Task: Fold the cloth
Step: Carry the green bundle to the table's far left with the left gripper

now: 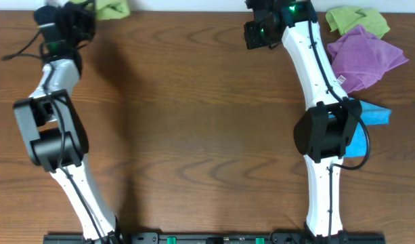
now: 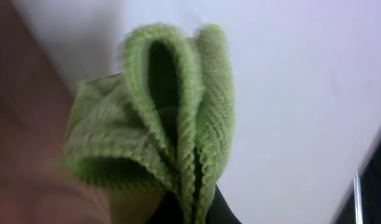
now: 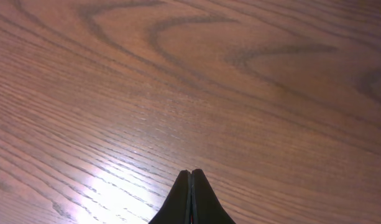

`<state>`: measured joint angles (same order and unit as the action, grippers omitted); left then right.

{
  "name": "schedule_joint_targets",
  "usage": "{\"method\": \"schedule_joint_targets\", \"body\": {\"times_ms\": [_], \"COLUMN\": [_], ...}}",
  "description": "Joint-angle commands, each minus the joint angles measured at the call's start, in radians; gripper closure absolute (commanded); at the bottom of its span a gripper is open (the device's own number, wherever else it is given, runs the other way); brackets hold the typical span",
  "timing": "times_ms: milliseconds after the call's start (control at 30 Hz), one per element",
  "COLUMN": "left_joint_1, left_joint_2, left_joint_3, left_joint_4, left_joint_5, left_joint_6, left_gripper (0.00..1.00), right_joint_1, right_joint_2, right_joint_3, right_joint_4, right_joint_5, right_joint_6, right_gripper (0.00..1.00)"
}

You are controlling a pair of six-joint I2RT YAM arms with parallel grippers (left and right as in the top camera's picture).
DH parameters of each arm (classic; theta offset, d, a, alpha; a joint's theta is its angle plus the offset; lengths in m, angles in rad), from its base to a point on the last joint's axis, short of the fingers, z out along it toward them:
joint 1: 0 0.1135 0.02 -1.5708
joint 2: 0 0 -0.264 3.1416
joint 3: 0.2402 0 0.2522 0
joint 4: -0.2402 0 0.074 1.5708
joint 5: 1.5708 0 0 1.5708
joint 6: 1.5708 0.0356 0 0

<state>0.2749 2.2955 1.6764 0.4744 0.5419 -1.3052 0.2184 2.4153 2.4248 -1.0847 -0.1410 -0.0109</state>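
Currently on the bench (image 1: 193, 122), with each entry placed by the purple cloth (image 1: 365, 54), which lies crumpled near the far edge. Cloth (image 1: 111, 8) (image 2: 209, 106): lime-green microfibre, bunched at the far edge of the bench, well apart from the purple cloth, toward the opposite far corner. In the left wrist view it shows as ribbed loops and folds gathered together at their base, with a white wall (image 2: 302, 74) behind; no tag can be made out. Left hand (image 2: 191, 210): clenched on the cloth, dark fingers (image 2: 224, 214) closing on the gathered folds; it sits with the cloth, well apart from the purple cloth. Right hand (image 3: 190, 196): clenched with nothing in it, the two fingertips pressed flat together over bare wood grain, near the purple cloth on the side toward the cloth. Whether it touches the bench cannot be told. Second green cloth (image 1: 359, 19): crumpled, touching the purple cloth on its far side. Blue cloth (image 1: 373, 116): flat, near the purple cloth on its near side and apart from it, partly hidden under the right arm (image 1: 315, 81).
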Motion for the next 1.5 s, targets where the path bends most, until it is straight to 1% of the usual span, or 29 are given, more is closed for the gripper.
{"method": "schedule_joint_targets", "body": {"times_ms": [0,100,167,367,467,533,700,767,833,900,967,1167,1433,1467], "left_joint_1": [-0.014,-0.018,-0.026,-0.038,-0.038,-0.039,-0.040,-0.040,-0.040,-0.040,-0.040,-0.040,-0.038,-0.038], "left_joint_2": [-0.009,-0.008,-0.008,0.003,0.010,0.018,0.057,0.085,0.121,0.163,0.200,0.257,0.259,0.259], "left_joint_3": [0.005,0.005,0.005,0.005,0.005,0.005,0.005,0.006,0.011,0.029,0.055,0.101,0.101,0.101], "left_joint_4": [-0.048,-0.089,-0.109,-0.107,-0.099,-0.090,-0.055,-0.008,0.070,0.107,0.107,0.106,0.104,0.104], "left_joint_5": [-0.077,-0.143,-0.225,-0.407,-0.475,-0.493,-0.455,-0.432,-0.382,-0.333,-0.303,-0.210,-0.182,-0.179], "left_joint_6": [0.019,0.051,0.052,0.048,0.049,0.049,0.049,0.049,0.048,0.020,0.003,0.003,0.011,0.011], "left_gripper": [0.94,0.94,0.94,0.94,0.94,0.94,0.94,0.94,0.94,0.94,0.94,0.94,0.94,0.86], "right_joint_1": [0.006,0.006,0.008,0.024,0.034,0.039,0.049,0.051,0.052,0.053,0.055,0.058,0.058,0.058], "right_joint_2": [0.010,0.010,0.010,0.010,0.010,0.010,0.010,0.010,0.010,0.010,0.010,0.010,0.010,0.010], "right_joint_3": [0.023,0.023,0.023,0.023,0.023,0.023,0.023,0.023,0.023,0.023,0.023,0.023,0.023,0.023], "right_joint_4": [0.002,0.003,0.002,0.002,0.002,0.002,0.002,0.002,0.002,0.002,0.000,-0.008,-0.008,-0.008], "right_joint_5": [0.003,0.002,0.002,0.002,0.002,0.002,0.002,0.002,0.002,0.002,0.002,0.002,0.002,0.002], "right_joint_6": [0.011,0.023,0.026,0.026,0.026,0.026,0.026,0.026,0.026,0.026,0.033,0.033,0.041,0.041], "right_gripper": [0.99,0.99,0.99,0.99,0.99,0.99,0.99,0.99,0.99,0.99,0.99,0.99,0.99,0.99]}}
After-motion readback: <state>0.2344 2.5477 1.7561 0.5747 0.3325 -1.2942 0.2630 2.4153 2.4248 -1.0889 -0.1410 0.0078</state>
